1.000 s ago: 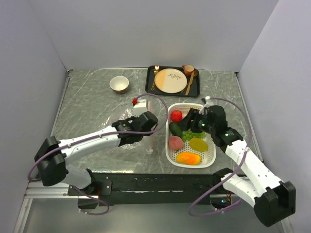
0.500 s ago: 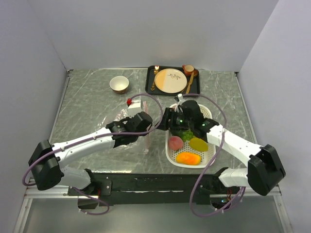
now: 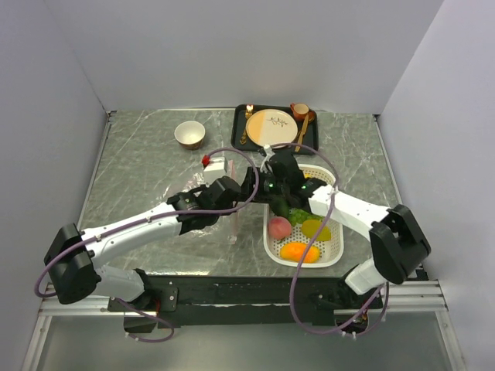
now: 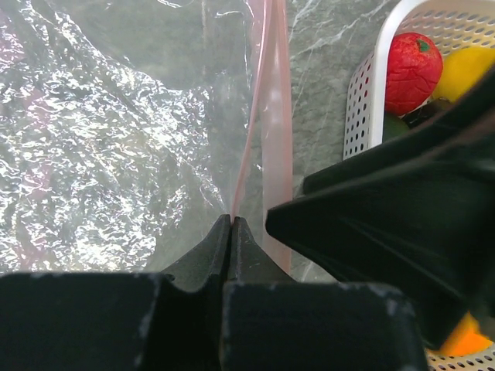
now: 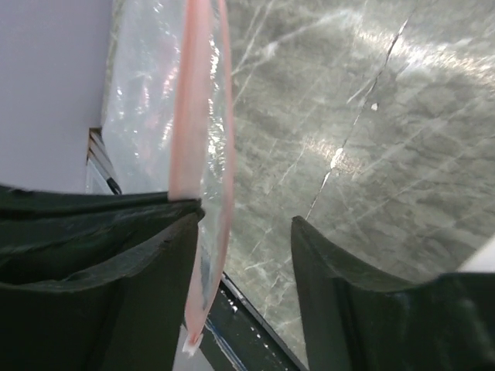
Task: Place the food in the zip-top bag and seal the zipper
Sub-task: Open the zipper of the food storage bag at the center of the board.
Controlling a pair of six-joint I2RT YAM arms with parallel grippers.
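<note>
On the worktop [image 3: 139,178] the zip-top bag [image 4: 100,139] lies just left of the basket [image 3: 334,251] where the food [image 3: 279,227] sits, my left tool [image 4: 232,224] pinching the zipper [image 4: 276,116], my right tool [image 5: 247,220] spread at the mouth edge, and closing off-line I'd likely miss that thin lip.

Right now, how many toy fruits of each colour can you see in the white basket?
red fruit: 1
pink fruit: 1
yellow fruit: 2
orange fruit: 1
green fruit: 2
Total: 7 in view; more may be hidden.
</note>
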